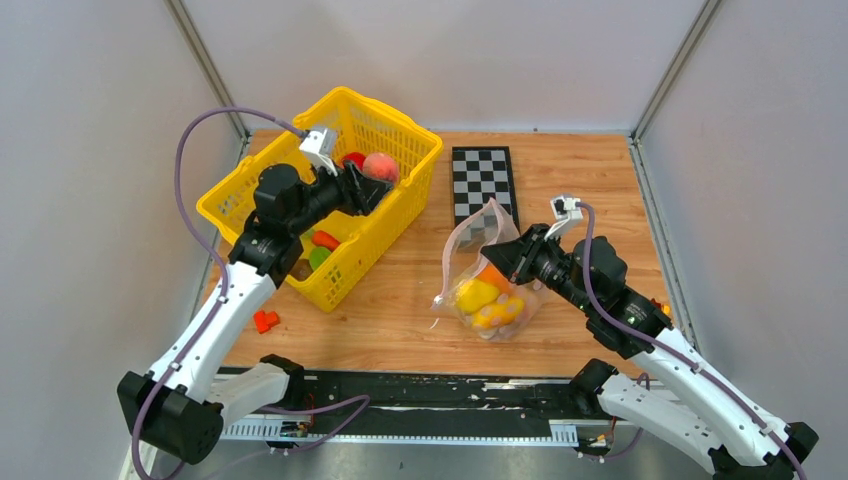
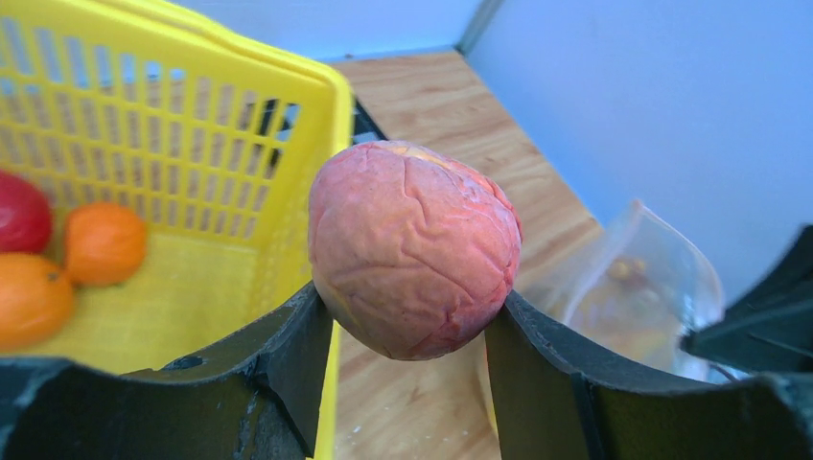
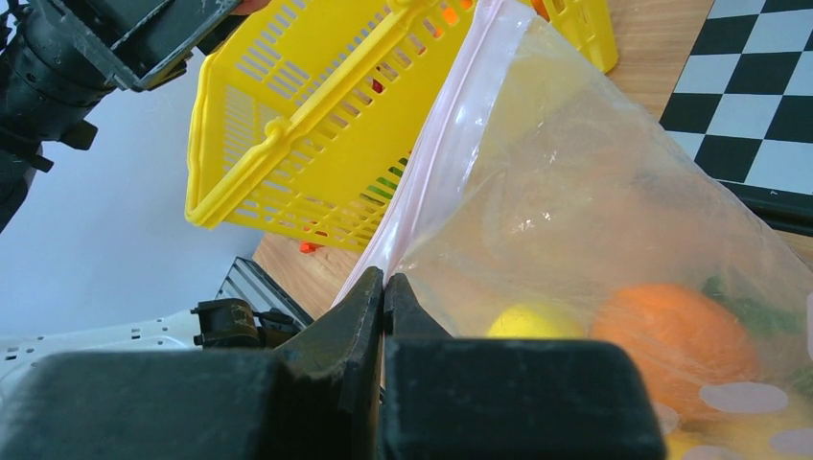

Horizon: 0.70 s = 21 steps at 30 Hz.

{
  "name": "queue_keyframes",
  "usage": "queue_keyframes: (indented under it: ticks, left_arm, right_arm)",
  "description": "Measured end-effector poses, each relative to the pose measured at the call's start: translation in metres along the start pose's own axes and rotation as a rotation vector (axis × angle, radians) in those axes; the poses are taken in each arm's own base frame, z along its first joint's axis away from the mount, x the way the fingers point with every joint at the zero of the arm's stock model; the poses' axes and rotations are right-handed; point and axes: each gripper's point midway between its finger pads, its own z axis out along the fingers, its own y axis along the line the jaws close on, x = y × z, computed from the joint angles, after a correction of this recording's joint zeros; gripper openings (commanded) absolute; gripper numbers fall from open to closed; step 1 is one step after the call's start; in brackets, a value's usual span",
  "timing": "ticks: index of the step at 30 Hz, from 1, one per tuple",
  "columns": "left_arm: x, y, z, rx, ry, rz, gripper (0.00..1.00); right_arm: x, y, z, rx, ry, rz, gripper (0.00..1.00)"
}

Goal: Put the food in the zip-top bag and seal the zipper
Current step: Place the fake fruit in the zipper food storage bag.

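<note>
My left gripper [image 1: 378,180] is shut on a pink-orange toy peach [image 1: 381,166] and holds it above the yellow basket's right side; in the left wrist view the peach [image 2: 412,247] sits between both fingers. My right gripper [image 1: 497,252] is shut on the mouth edge of the clear dotted zip-top bag [image 1: 478,272] and holds it up and open. In the right wrist view the jaws pinch the pinkish zipper strip [image 3: 422,163]. Inside the bag lie yellow pieces [image 1: 478,296] and an orange one [image 3: 676,331]. The bag also shows at the right of the left wrist view [image 2: 652,278].
The yellow basket [image 1: 240,185] stands at the back left, holding orange [image 2: 104,242], red and green toy pieces. A checkerboard [image 1: 482,180] lies behind the bag. A small red piece [image 1: 265,321] lies on the table by the left arm. Grey walls close in both sides.
</note>
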Motion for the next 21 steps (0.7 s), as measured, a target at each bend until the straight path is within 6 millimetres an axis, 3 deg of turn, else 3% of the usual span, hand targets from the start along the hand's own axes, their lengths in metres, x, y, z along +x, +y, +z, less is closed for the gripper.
queue_keyframes:
  ticks: [6,15,21]
  left_arm:
    - [0.016,-0.042,0.0,0.254,0.053,0.016,0.56]
    - [0.068,-0.116,-0.007,0.585,0.231,0.09,0.58]
    - [0.088,-0.128,-0.01,0.631,0.309,0.142,0.57]
  right_arm:
    - [0.001,0.001,0.0,-0.006,0.005,0.0,0.0]
    - [0.003,0.001,0.001,-0.007,0.013,-0.001,0.0]
    - [0.003,0.004,0.001,-0.022,0.018,-0.002,0.0]
